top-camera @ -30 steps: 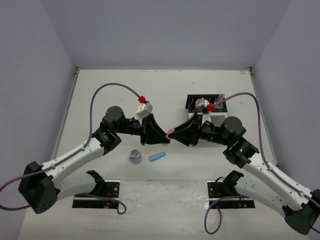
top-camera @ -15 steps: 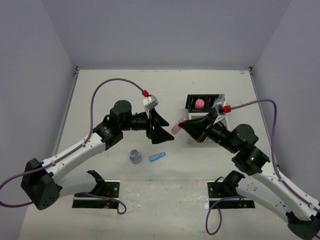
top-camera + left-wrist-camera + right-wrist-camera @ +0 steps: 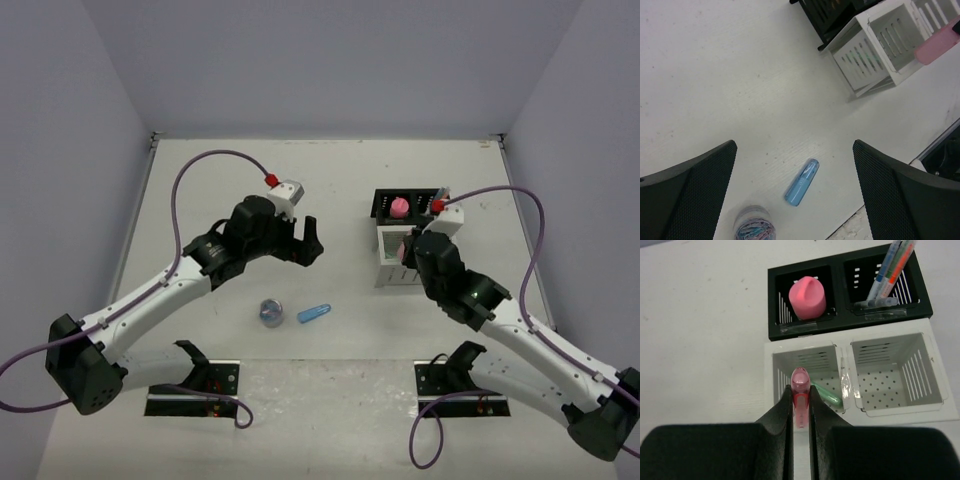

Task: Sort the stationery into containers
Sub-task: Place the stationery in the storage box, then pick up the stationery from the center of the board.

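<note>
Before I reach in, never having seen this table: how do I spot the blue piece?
On the table, find the white organiser right of centre. On open table to its near-left lie two items. Yours is the slim light-blue capsule, lying flat, right of the round clip tub.

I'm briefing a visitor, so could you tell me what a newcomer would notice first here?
The right gripper pinches a pink capsule at the white organiser's left compartment, where a mint capsule lies. Behind it, the black organiser holds a pink piece and pens. A blue capsule and a round tub of coloured clips lie on the table.
</note>
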`<state>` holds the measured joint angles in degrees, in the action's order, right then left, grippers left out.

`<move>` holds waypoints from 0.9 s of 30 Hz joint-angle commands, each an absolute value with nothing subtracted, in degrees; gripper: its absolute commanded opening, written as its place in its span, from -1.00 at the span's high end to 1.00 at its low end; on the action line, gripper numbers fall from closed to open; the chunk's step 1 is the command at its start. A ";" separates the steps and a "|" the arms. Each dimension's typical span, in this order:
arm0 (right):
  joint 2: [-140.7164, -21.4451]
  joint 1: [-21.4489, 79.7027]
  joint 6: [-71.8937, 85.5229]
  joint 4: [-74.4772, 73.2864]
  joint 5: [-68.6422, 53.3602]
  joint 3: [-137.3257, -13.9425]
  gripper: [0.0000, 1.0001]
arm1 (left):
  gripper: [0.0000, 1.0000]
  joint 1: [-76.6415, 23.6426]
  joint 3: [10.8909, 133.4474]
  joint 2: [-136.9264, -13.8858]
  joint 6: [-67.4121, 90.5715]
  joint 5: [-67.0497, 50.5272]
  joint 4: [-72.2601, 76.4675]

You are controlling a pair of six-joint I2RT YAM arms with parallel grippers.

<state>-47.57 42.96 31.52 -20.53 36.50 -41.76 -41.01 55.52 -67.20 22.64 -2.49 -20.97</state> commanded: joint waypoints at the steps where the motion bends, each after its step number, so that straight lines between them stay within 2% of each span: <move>1: -51.27 42.82 33.61 -19.84 43.99 -42.69 1.00 | -1.00 -42.51 55.59 -68.98 19.98 -1.37 -22.14; 11: -56.50 42.71 32.17 -15.13 41.22 -43.50 0.83 | -1.00 -47.44 55.02 -73.89 17.32 -1.50 -21.45; 12: -56.76 42.71 31.92 -15.03 40.89 -43.67 0.76 | -1.00 -47.88 55.02 -74.33 17.15 -1.41 -21.36; 14: -56.93 42.79 32.21 -15.03 40.79 -43.53 -0.04 | -1.00 -48.91 54.71 -75.75 16.75 -1.64 -21.43; 17: -56.25 42.76 32.08 -15.25 39.99 -43.46 -0.43 | -0.99 -51.20 54.14 -78.00 15.82 -2.46 -21.31; 21: -53.59 42.72 31.90 -17.34 39.41 -44.22 -0.64 | -0.91 -54.95 53.80 -82.61 14.36 -3.60 -22.12; 27: -46.45 42.71 29.88 -19.82 37.57 -44.34 -0.65 | -0.66 -57.92 53.48 -88.16 14.90 -1.85 -25.53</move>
